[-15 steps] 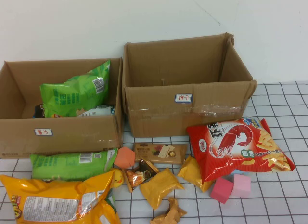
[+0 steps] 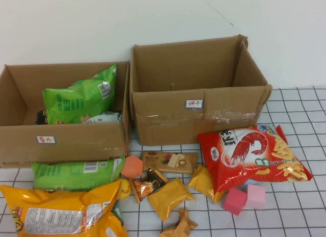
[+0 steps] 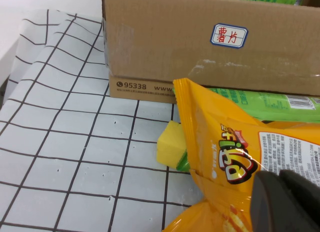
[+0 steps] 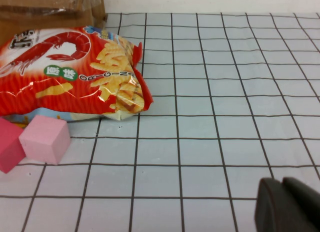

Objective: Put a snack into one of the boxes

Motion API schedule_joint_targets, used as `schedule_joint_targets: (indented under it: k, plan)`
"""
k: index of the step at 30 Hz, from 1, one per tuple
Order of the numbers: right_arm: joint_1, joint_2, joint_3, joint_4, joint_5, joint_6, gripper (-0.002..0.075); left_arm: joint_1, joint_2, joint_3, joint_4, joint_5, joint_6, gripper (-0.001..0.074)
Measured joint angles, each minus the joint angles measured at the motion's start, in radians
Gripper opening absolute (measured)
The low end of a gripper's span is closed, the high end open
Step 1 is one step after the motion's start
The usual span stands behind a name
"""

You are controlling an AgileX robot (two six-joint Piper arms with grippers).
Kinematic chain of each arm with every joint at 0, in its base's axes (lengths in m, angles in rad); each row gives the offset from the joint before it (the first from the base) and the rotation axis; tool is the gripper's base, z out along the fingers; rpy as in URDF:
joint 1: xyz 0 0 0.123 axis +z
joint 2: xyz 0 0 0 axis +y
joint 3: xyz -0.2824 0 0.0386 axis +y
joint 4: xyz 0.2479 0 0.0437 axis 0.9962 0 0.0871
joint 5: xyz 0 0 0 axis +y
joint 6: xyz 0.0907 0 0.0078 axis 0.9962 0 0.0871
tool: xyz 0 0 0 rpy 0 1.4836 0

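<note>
Two open cardboard boxes stand at the back. The left box (image 2: 66,142) holds green snack bags (image 2: 81,97); the right box (image 2: 198,117) looks empty. In front lie a big orange chip bag (image 2: 61,211), a green bag (image 2: 76,173), a red shrimp-chip bag (image 2: 252,155), a brown chocolate packet (image 2: 169,161) and small yellow packets (image 2: 170,196). Neither arm shows in the high view. My left gripper (image 3: 279,179) is shut and empty, held back in front of the orange bag (image 3: 225,157) near the left box (image 3: 200,47). My right gripper (image 4: 281,184) is shut and empty over bare table, beside the red bag (image 4: 70,67).
Pink blocks (image 2: 245,198) lie in front of the red bag, and an orange block (image 2: 132,166) lies near the chocolate packet. A yellow block (image 3: 170,147) sits under the orange bag's edge. The gridded cloth (image 4: 225,117) is bare to the right of the red bag.
</note>
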Motion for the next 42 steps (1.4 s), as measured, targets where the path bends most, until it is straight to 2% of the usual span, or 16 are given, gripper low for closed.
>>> schedule_joint_targets:
  k: [20, 25, 28, 31, 32, 34, 38, 42]
  plan:
    - [0.000, 0.000, 0.000, 0.010, 0.000, 0.000, -0.0001, 0.000, 0.000, 0.000, 0.000, 0.000, 0.000, -0.0003]
    - [0.000, 0.000, 0.000, 0.075, 0.000, 0.001, -0.0001, 0.000, 0.000, 0.000, 0.000, 0.000, 0.000, -0.0003]
    - [0.000, 0.000, 0.000, 0.184, 0.000, 0.004, -0.0001, 0.000, 0.000, 0.000, -0.025, -0.003, -0.015, -0.0003]
    - [0.000, 0.000, 0.002, 0.428, 0.004, 0.054, -0.0001, 0.000, 0.000, 0.002, -0.246, -0.012, -0.098, -0.0003]
    - [0.000, 0.000, 0.004, 0.621, 0.006, 0.112, -0.0001, 0.000, 0.000, 0.008, -0.460, -0.024, -0.160, -0.0003]
    - [0.000, 0.000, 0.004, 0.811, 0.006, 0.148, -0.0001, 0.000, 0.000, 0.008, -0.710, -0.034, -0.207, -0.0003]
    - [0.000, 0.000, 0.004, 0.918, 0.006, 0.120, -0.0001, 0.000, 0.000, 0.008, -0.977, -0.067, -0.234, -0.0003]
    - [0.000, 0.000, 0.004, 0.922, -0.007, 0.016, -0.0001, 0.000, 0.000, 0.008, -1.037, -0.099, -0.215, -0.0003]
